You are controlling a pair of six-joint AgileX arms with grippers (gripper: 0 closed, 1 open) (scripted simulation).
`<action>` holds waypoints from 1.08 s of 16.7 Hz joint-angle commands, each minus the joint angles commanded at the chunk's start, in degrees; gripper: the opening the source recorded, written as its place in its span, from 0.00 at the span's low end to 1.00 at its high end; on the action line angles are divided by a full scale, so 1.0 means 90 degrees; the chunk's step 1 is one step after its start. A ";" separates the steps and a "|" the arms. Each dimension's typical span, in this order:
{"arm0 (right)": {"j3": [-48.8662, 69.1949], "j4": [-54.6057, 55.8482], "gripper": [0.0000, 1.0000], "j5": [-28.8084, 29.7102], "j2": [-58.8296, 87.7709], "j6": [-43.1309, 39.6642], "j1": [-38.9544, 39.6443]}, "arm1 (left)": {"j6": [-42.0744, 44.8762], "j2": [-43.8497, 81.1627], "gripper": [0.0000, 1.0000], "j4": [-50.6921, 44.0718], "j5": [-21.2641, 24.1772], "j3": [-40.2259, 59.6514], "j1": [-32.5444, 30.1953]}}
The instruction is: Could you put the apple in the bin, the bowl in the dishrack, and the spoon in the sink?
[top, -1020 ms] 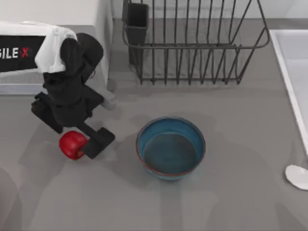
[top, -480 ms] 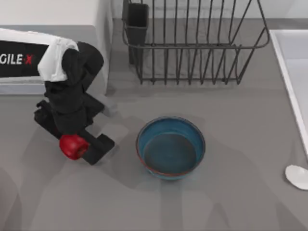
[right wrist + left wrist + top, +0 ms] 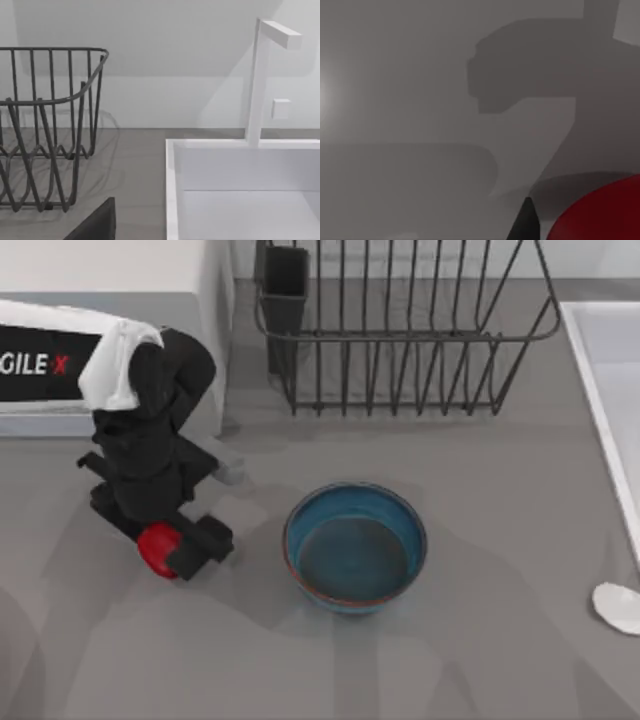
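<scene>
grey table (image 3: 480, 670), left pincer (image 3: 172, 546) gripping apple (image 3: 155, 543)

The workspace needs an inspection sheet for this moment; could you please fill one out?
Surface: grey table, bare around the things.
Apple: at the table's left, between the left gripper's fingers.
Bowl: upright, mid-table, apart from the dishrack behind it.
Spoon: on the table at the right edge, outside the sink.
Clutter: nothing seen.
Left gripper: closed around the apple.
Right gripper: a dark part near the rack and sink.
Cables: nothing seen.
Surroundings: white unit behind the left arm; faucet over the sink.
</scene>
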 joint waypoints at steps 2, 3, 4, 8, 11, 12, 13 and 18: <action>0.0000 0.0000 1.00 0.0000 0.0000 0.0000 0.0000 | 0.0000 0.0000 0.02 0.0000 0.0000 0.0000 0.0000; 0.0000 0.0000 1.00 0.0000 0.0000 0.0000 0.0000 | 0.0000 0.0000 0.00 0.0000 0.0000 0.0000 0.0000; 0.0000 0.0000 1.00 0.0000 0.0000 0.0000 0.0000 | 0.0000 0.0000 0.00 0.0000 0.0000 0.0000 0.0000; 0.0000 0.0000 1.00 0.0000 0.0000 0.0000 0.0000 | 0.0000 0.0000 0.00 0.0000 0.0000 0.0000 0.0000; 0.0000 0.0000 1.00 0.0000 0.0000 0.0000 0.0000 | -0.0090 -0.0092 0.00 -0.0061 0.0186 0.0007 -0.0039; 0.0000 0.0000 1.00 0.0000 0.0000 0.0000 0.0000 | -0.0086 -0.0096 0.00 -0.0080 0.0185 0.0020 -0.0045; 0.0000 0.0000 1.00 0.0000 0.0000 0.0000 0.0000 | -0.0080 -0.0116 0.00 -0.0163 0.0186 0.0085 -0.0054; 0.0000 0.0000 1.00 0.0000 0.0000 0.0000 0.0000 | -0.0076 -0.0496 0.00 -0.1308 0.0179 0.0860 -0.0078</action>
